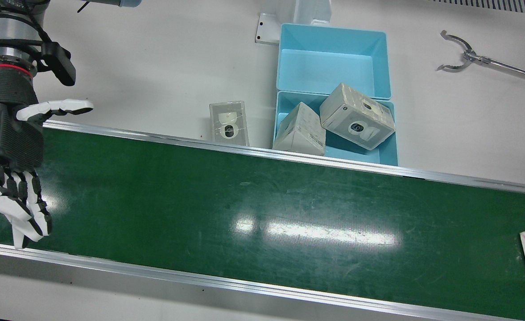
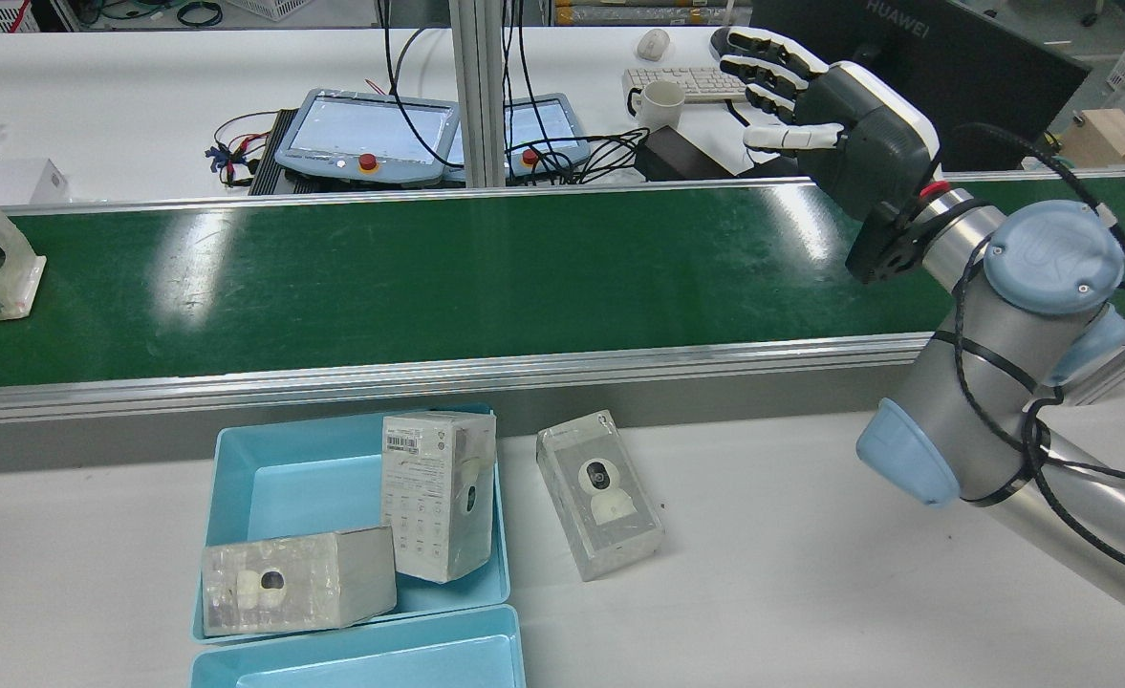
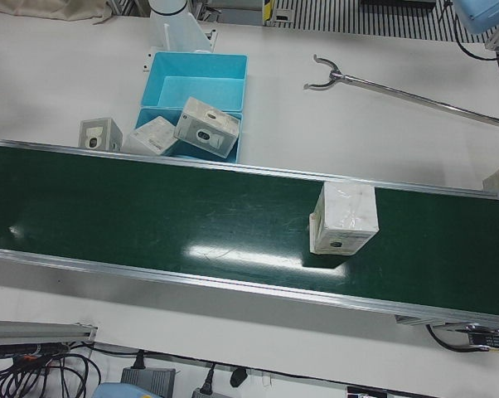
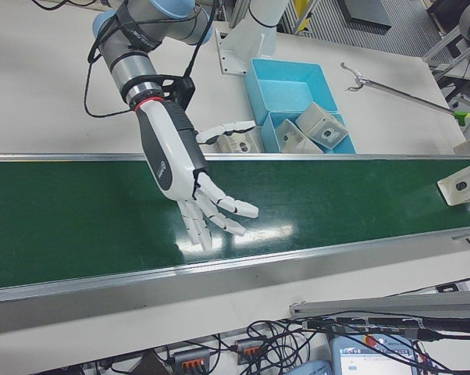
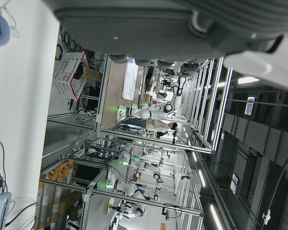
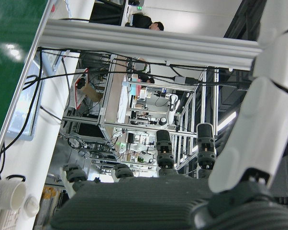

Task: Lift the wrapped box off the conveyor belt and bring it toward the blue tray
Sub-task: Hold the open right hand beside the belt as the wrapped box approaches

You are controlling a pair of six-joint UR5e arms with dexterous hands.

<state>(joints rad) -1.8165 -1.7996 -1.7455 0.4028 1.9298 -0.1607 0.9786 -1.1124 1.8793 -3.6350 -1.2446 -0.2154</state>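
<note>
Wrapped in clear film, the pale cardboard box [image 3: 344,218] stands upright on the green conveyor belt [image 3: 191,224], right of centre in the left-front view and at the far left edge of the rear view, well apart from any hand. The right hand [image 4: 196,191] hangs over the belt at the opposite end, left of centre in the right-front view, its white-and-black fingers [image 4: 219,211] spread and holding nothing. The left hand [image 5: 182,28] shows only as a blurred dark edge along the top of its own camera view, but it is spread open. The blue plastic tray [image 1: 333,58] sits on the white tabletop [image 1: 155,58] beside the belt, upper centre of the front view; its nearer compartment already holds two similar boxes, and a third lies just outside it. The likely trouble is timing: if the belt is moving the box along, a late or off-centre closure could tip the tall box or let its slick film slide through the fingers.
</note>
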